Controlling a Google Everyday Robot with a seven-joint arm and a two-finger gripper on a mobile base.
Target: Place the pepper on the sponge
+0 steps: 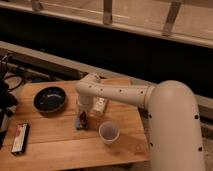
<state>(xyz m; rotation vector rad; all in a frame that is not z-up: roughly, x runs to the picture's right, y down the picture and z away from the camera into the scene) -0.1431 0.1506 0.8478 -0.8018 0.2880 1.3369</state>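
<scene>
My gripper (83, 111) points down over the middle of the wooden table (55, 150), at the end of the white arm (117, 94). Right under it lies a small dark, reddish thing, which I take for the pepper (83, 118). It rests on or against a flat grey-blue pad that looks like the sponge (79, 124). The gripper sits so close above the pepper that I cannot tell whether it holds it.
A black bowl (49, 99) stands left of the gripper. A pale yellowish packet (100, 106) lies just right of it, and a white cup (109, 132) stands nearer the front. A mostly white flat bar (20, 138) lies at the front left.
</scene>
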